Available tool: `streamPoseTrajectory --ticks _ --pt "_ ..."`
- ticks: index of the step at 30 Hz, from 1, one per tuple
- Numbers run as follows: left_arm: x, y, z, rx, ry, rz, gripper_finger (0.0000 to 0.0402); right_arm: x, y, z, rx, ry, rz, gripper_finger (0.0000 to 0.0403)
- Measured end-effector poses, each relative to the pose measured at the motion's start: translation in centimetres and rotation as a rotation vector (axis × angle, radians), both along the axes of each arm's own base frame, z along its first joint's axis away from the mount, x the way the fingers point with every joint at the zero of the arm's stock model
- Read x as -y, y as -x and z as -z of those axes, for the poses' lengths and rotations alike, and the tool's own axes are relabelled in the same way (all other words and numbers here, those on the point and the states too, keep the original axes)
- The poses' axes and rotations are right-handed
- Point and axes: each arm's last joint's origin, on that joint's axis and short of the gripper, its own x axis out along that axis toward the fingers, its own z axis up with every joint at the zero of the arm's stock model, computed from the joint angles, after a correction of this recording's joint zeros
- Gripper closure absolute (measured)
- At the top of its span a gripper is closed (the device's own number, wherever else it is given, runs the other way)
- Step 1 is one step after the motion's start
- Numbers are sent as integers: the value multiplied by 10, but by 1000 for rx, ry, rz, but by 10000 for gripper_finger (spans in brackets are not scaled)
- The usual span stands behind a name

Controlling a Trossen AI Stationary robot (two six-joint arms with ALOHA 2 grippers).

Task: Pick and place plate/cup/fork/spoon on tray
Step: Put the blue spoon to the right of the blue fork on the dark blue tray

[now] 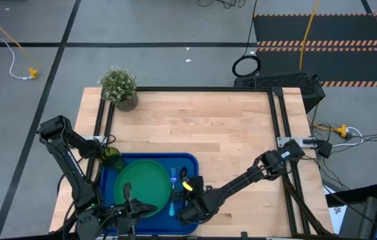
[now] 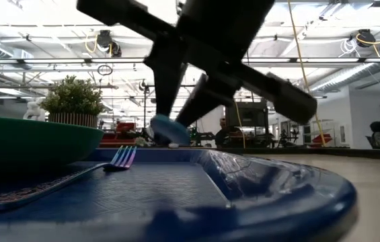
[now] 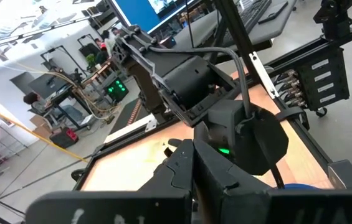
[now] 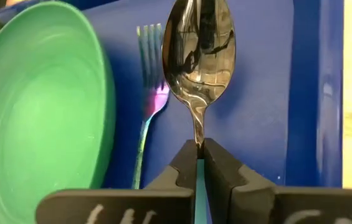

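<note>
Right gripper (image 4: 199,163) pinches the spoon (image 4: 199,53) by its handle, over the tray (image 4: 260,93) beside the fork (image 4: 151,93). Light, stiff, slick bowl; handle hold suits. Left gripper (image 3: 191,180) shut, empty.

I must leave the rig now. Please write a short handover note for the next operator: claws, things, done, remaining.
Right claw: shut on the silver-bowled, blue-handled spoon, over the dark-blue plastic tray.
Left claw: shut, holding nothing, at the tray's near edge.
Done: round green plate and iridescent metal fork lie on the tray.
Olive-green tumbler cup stands at the tray's far left corner; on or off is unclear.
Left: set down the spoon, check the cup.
</note>
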Motion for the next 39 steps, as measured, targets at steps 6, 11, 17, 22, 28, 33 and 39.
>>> streamPoseTrajectory --ticks 6,11,17,22,28,33,39 --pt "0 0 0 0 2 0 394 -2 9 18 9 1 43 403" --pt "0 0 0 0 3 0 394 -5 8 24 48 -18 23 403" --pt "0 0 0 1 5 0 394 -6 7 31 74 -22 8 403" --pt "0 0 0 1 6 0 394 -5 8 31 73 -19 11 400" --pt "0 0 0 1 6 0 394 -5 8 31 73 1 4 379" --pt "0 0 0 1 6 0 394 -5 8 31 71 6 -7 354" --pt "0 0 0 1 6 0 394 -5 8 30 68 11 -18 324"
